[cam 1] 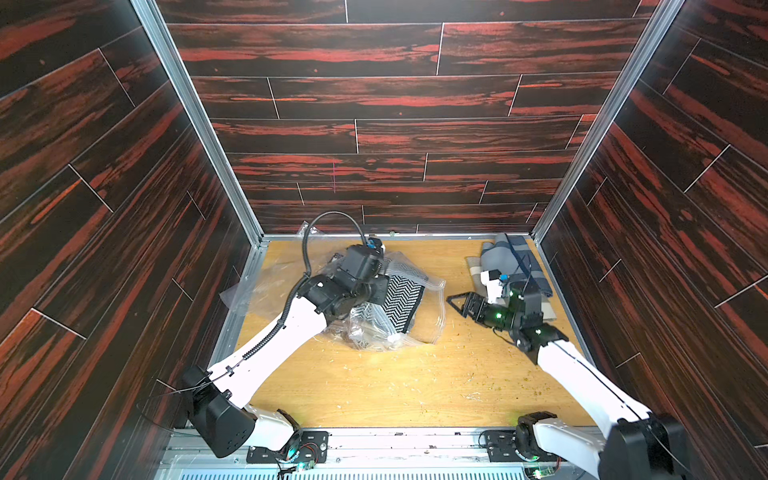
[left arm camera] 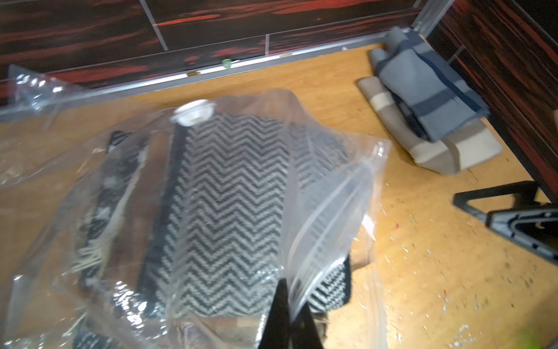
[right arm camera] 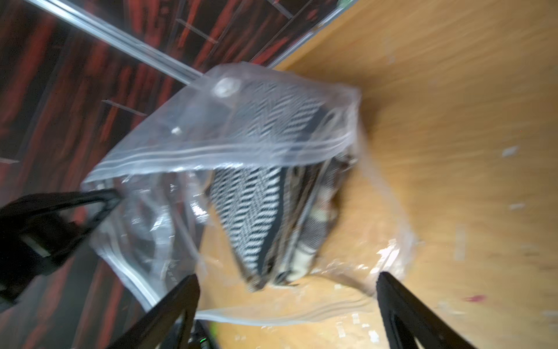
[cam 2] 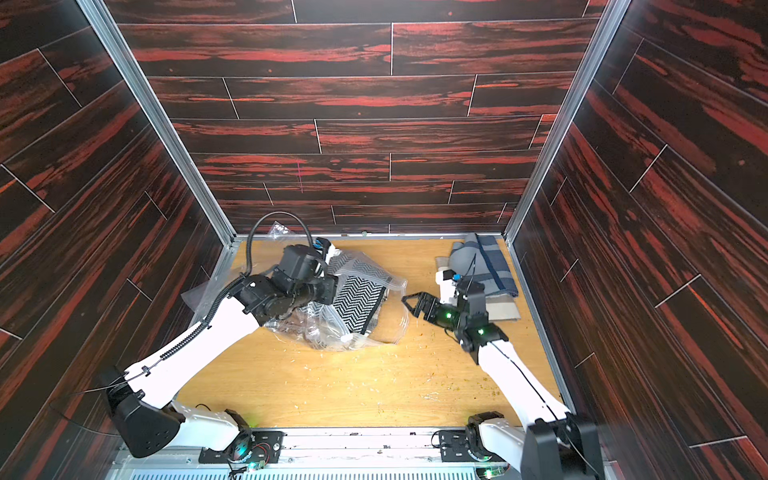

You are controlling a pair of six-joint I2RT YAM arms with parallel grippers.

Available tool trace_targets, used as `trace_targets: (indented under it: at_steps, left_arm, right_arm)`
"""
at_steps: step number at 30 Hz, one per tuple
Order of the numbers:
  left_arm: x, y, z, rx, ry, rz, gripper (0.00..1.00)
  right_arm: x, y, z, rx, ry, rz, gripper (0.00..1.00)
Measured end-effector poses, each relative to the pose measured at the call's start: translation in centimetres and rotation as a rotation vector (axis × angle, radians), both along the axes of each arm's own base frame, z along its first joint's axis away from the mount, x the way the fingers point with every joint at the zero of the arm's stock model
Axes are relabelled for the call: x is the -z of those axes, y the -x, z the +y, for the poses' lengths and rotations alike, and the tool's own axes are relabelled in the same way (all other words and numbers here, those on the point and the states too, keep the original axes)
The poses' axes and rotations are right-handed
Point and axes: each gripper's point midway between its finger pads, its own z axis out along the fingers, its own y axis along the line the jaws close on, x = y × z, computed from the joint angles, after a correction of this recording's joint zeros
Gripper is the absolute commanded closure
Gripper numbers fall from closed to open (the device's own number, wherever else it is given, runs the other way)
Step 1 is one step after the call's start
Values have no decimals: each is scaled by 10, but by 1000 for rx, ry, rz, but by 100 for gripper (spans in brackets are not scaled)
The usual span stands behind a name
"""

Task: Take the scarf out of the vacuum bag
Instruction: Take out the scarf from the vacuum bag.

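L gripper point(left arm camera: 289, 320) is clenched on the upper zip lip point(right arm camera: 241, 151) of the bag point(cam 1: 433, 291), propping the mouth open. R gripper point(right arm camera: 287, 275) is spread wide and empty, right at that mouth. The scarf point(cam 1: 401, 301) is inside the bag, just left of mid table point(cam 1: 374, 386), not out yet. My worries: L only has thin film, so a hard tug by R prob drags the whole bag along or strips the lip from the pinch. The lower lip point(right arm camera: 287, 315) lies flat betw R's fingers and the scarf, so R could nip plastic w/ the cloth. The fringe point(left arm camera: 90, 256) may snag. Wrist views are blurry, so depth is a guess. Folded cloths point(cam 1: 509, 262) sit close by R's wrist in the far-right corner, so my pull-back room is tight. Crumbs point(cam 1: 478, 374) are no issue.
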Motion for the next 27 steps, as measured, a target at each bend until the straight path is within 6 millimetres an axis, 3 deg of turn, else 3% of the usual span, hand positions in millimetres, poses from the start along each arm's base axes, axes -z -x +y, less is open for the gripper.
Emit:
trace_targets:
  at_steps: [6, 9, 19, 27]
  left_arm:
    - [-4, 11, -11, 34, -7, -18, 100]
    - [-4, 17, -15, 50, -12, -22, 100]
    - [9, 37, -23, 108, -93, 15, 100]
    - [24, 37, -46, 155, -159, 44, 100]
  right_arm:
    - [6, 34, 45, -121, -92, -14, 9]
    - [13, 41, 60, -142, -127, -23, 10]
    - [40, 14, 76, -69, -178, -36, 13]
    - [65, -8, 78, -4, -168, -43, 12]
